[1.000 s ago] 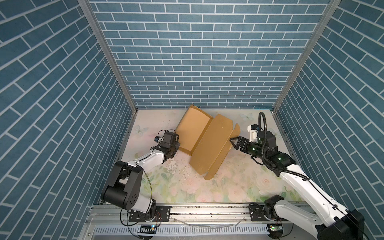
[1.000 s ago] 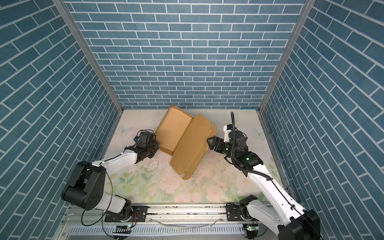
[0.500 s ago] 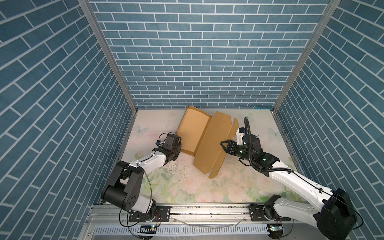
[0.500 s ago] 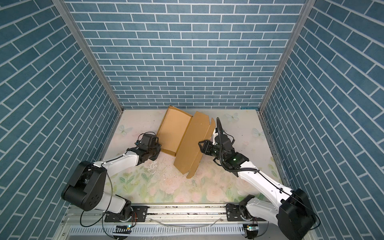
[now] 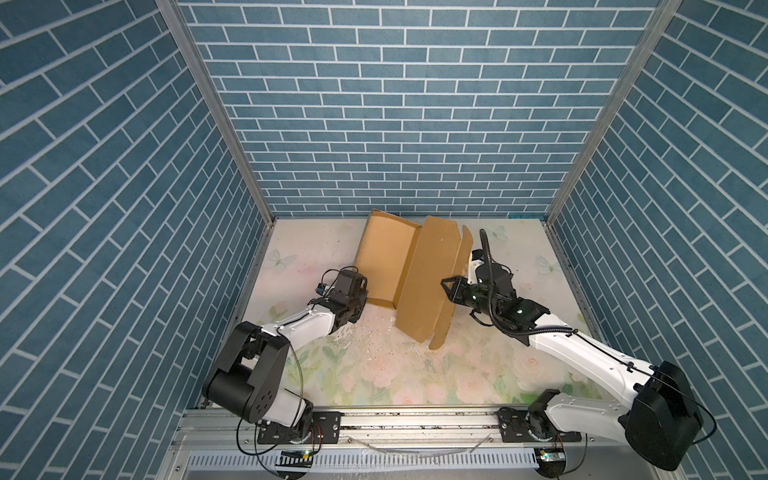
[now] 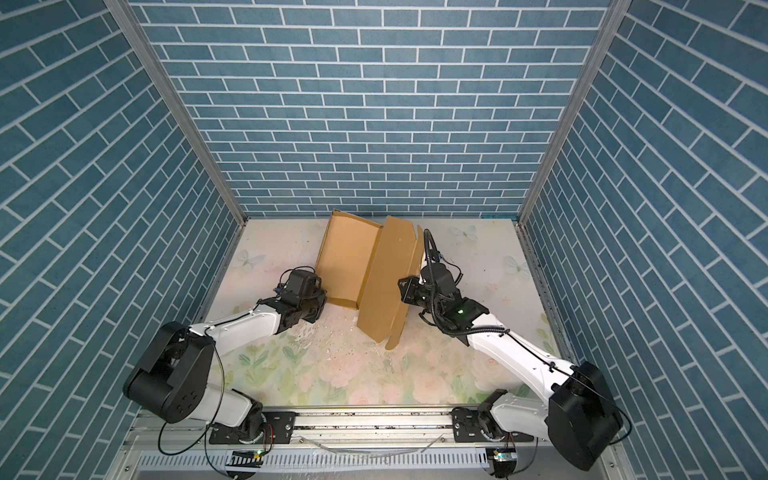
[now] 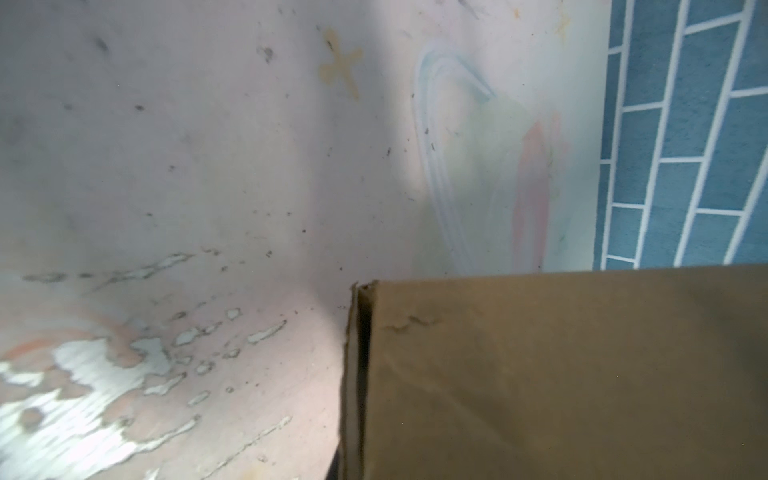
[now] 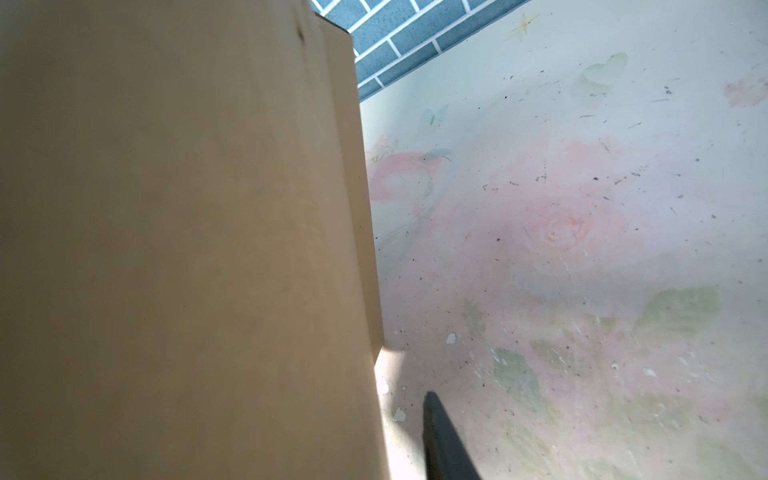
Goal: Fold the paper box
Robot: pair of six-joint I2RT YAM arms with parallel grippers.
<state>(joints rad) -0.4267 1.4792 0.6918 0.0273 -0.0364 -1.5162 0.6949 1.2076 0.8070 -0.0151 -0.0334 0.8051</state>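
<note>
Off the paper box's [image 5: 384,257] near left corner, the left arm [image 5: 299,328] lies low over the floral mat [image 5: 374,374]. The left gripper [image 5: 360,306] is tucked right against that corner. From where I stand the wrist body covers its fingers. The left wrist view shows only the box's corner [image 7: 540,374], the mat and a strip of wall, so I cannot tell whether those fingers are together or apart. White worn flakes [image 5: 365,336] speckle the mat just in front of the box.

The box itself rests on the mat as a shallow open tray with its low walls raised. The back wall [image 5: 395,124] stands just beyond its far end.

From the tray's right long side the lid panel [image 5: 428,274] rears up, tilted rather than flat, in both top views. A narrow flap [image 5: 445,324] is bent along the lid's right edge.

The right gripper [image 5: 448,289] meets the box at that flap, about halfway along it. In the right wrist view the cardboard [image 8: 187,249] fills one side. One dark finger [image 8: 440,436] shows beside it, with a bright sliver of mat between the two. The other finger is hidden, and the flap is not pinched yet.

The right arm [image 5: 582,353] stretches away from the box's right side.
</note>
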